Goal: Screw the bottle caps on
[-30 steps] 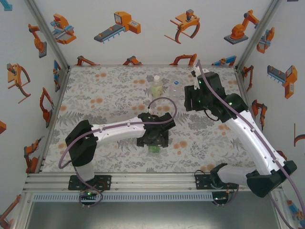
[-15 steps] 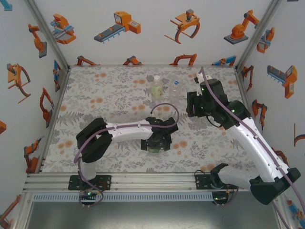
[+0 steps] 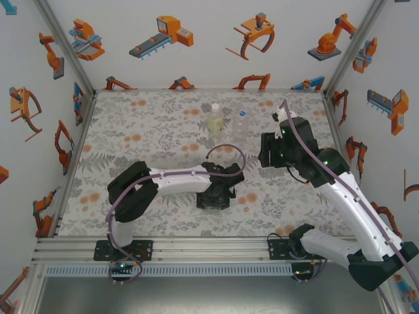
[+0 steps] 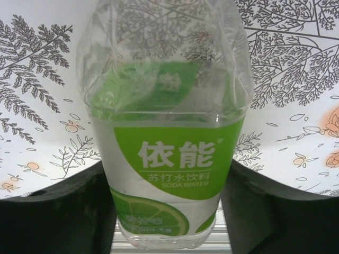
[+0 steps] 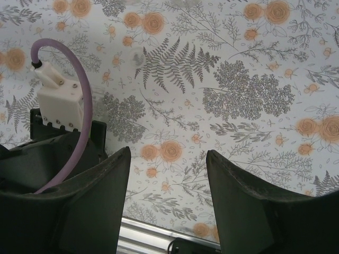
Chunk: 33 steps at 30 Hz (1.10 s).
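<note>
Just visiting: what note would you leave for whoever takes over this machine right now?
Left gripper: shut on the bright green-label bottle, mid-table; its neck out of frame.
Right gripper: open, empty, over the mat.
Far side: pale-label bottle wears a white cap, clear bottle a blue cap.
Probably left: cap the gripped bottle; check the other two.

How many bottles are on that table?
3. Two stand side by side at the far middle: a pale-labelled bottle and a clear bottle. The green-labelled bottle sits in the left end effector.
</note>
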### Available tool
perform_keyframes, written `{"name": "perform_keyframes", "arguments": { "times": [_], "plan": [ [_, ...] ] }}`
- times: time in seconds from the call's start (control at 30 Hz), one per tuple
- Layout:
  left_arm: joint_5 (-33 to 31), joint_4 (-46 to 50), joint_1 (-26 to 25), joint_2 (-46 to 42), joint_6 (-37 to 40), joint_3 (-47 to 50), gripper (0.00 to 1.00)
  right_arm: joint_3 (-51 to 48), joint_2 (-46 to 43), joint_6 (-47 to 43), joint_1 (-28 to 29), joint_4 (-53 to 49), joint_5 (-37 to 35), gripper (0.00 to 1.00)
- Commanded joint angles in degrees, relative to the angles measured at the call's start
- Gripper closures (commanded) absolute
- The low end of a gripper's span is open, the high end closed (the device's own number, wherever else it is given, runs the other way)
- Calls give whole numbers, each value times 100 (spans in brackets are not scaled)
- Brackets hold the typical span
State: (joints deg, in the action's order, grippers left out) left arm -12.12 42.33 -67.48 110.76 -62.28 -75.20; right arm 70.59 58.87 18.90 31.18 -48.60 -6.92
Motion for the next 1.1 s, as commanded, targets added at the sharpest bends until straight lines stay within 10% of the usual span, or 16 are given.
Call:
{"name": "perform_keyframes", "arguments": {
  "times": [0.0, 1.07],
  "plan": [
    [133, -137, -35, 106, -66, 83, 46, -36, -79, 128, -41, -49, 7, 45],
    [-887, -92, 519, -3498, 1254, 981, 95, -508, 1440, 1462, 1170, 623, 59, 52]
  ]
}}
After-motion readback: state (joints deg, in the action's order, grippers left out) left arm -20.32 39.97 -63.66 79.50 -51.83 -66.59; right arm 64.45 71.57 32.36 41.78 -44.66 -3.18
